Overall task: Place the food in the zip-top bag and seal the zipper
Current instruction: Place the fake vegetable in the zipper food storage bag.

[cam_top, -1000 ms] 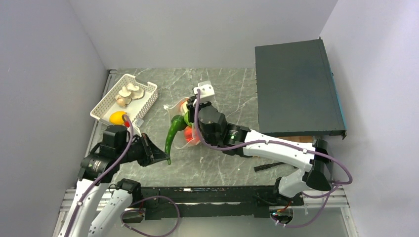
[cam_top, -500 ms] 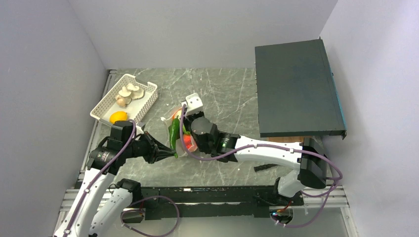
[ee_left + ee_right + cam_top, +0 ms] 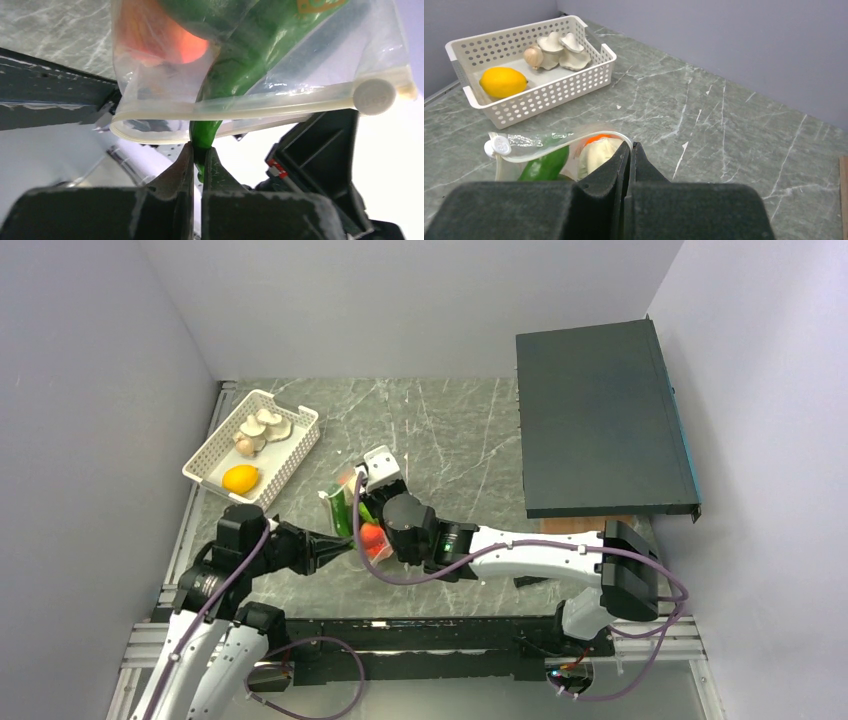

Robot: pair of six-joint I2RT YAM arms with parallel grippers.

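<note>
At least three items can be made out inside the zip-top bag [image 3: 325, 60]: a red-orange round fruit [image 3: 165, 35], a pale cream round item and the dark green long vegetable [image 3: 240, 60], whose tip is seen poking out past the zipper [image 3: 280, 102]. That tip is pinched by the closed left pincer [image 3: 200, 150]. The bag's rim is clamped in the right pincer [image 3: 630, 146], near the front middle of the worktop [image 3: 724, 130]. Further off, far left, the yellow-orange citrus [image 3: 503, 82] and pale mushrooms [image 3: 558, 50] are sat in a white slotted basket [image 3: 549, 90].
</note>
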